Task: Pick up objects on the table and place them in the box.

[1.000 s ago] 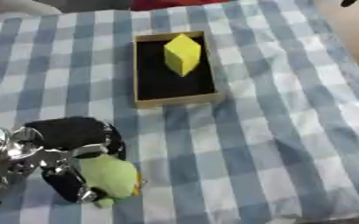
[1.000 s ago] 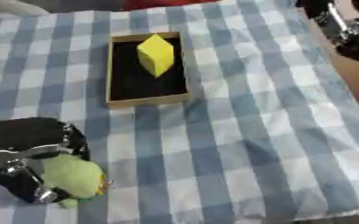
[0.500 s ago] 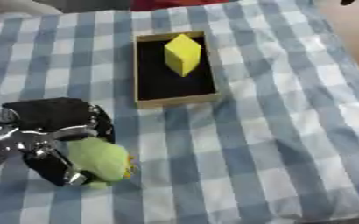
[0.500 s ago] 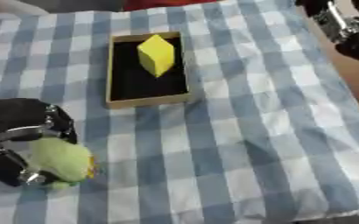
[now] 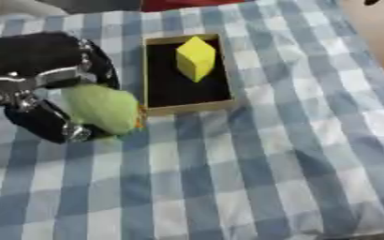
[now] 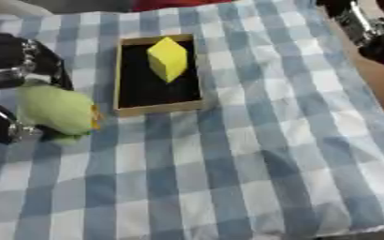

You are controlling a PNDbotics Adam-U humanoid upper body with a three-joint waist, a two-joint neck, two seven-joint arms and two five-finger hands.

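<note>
The left hand [image 5: 40, 89] is gripping a pale green soft object [image 5: 103, 108], fingers curling round it, just beside the left wall of the box [image 5: 148, 70]. A yellow block [image 5: 195, 58] is sitting inside. Checked cloth [image 5: 253, 164] is lying open on the desk's near and right sides. Both eye views are showing the right hand [image 6: 367, 28], top right; its fingers cannot be told.

Checked woven tablecloth [image 5: 253, 154], soft and creased; fuzzy matt green plush toy [image 5: 101, 108] (orange trim); smooth yellow block [image 5: 195, 58]; cardboard-walled box [image 5: 187, 105], matt black inside
</note>
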